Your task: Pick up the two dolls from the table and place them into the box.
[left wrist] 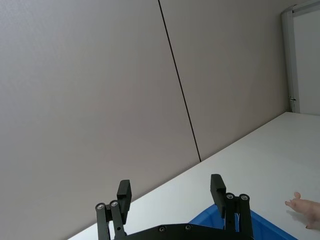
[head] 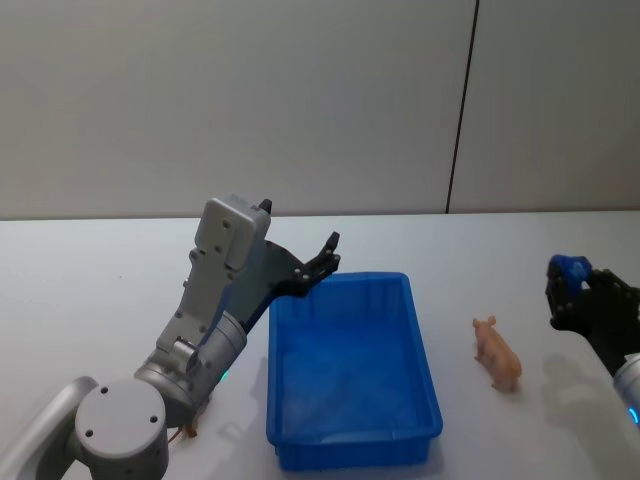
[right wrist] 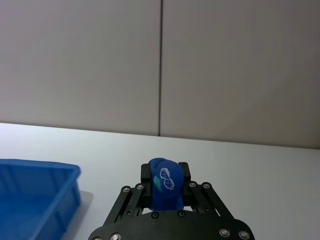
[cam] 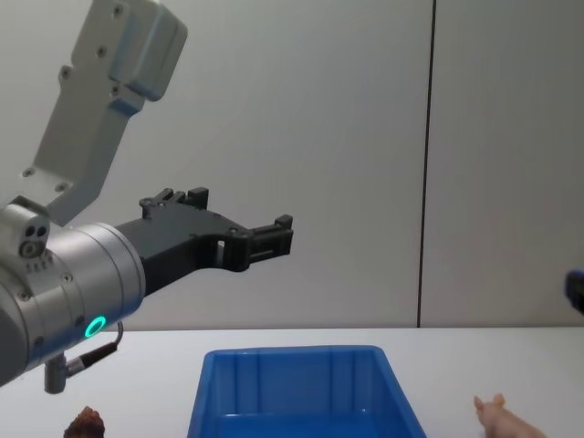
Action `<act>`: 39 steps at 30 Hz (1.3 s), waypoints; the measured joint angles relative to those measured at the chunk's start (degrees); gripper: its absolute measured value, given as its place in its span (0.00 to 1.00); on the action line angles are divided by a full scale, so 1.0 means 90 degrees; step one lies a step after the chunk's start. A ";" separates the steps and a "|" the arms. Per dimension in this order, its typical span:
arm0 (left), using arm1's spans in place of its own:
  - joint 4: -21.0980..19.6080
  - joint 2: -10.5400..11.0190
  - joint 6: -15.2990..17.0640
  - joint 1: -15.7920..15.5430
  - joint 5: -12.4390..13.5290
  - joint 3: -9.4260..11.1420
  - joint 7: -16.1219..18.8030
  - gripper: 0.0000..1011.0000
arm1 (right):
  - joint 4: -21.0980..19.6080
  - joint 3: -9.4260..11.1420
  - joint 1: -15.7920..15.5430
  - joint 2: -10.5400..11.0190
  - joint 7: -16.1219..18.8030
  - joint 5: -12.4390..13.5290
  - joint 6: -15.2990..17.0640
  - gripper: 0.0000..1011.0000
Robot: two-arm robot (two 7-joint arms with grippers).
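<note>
**Left arm.** I find the left gripper [left wrist: 170, 191] raised in the air above the far left corner of the blue plastic bin [head: 350, 440], well clear of its rim. Its two black fingers [left wrist: 123, 194] stand wide apart and parallel. They hold nothing, and grey wall panel shows between them. The arm rises from the near left of the white table [head: 90, 270], and in the chest view its pale grey housing stands higher than the gripper.

**Right arm.** The right gripper [head: 572, 288] hovers over the right side of the table, well apart from the bin. Its fingers are closed around a rounded blue object [right wrist: 163, 186] with a white marking on its face. The object sits between the fingers and stands out past them. I cannot tell what it is.

**Pink pig doll.** The pink pig doll [head: 497, 353] is on the tabletop between the bin and the right gripper. It is near the bin's right wall but not touching it, with its snout toward the far side. Neither gripper touches it.

**Reddish-brown doll.** The reddish-brown doll [cam: 87, 423] is on the table to the left of the bin, toward the near edge and beneath the left arm. It is apart from the bin wall.

**Bin.** The bin sits on the table at centre, its long side running away from the robot, with ribbed inner walls. Both dolls lie outside it.
</note>
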 joint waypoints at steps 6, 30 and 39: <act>0.0000 0.0000 0.0000 0.0000 0.0000 0.0000 0.0000 0.99 | -0.0230 -0.0034 -0.0077 0.0022 0.0344 0.0099 -0.0011 0.28; 0.0000 0.0000 0.0000 0.0000 0.0000 0.0000 0.0000 0.99 | -0.0815 -0.0443 -0.0289 0.0035 0.2186 0.0117 0.0490 0.28; 0.0000 0.0000 0.0000 0.0000 0.0000 0.0000 0.0000 0.99 | -0.0802 -0.0763 -0.0240 -0.0116 0.2889 -0.0217 0.0726 0.29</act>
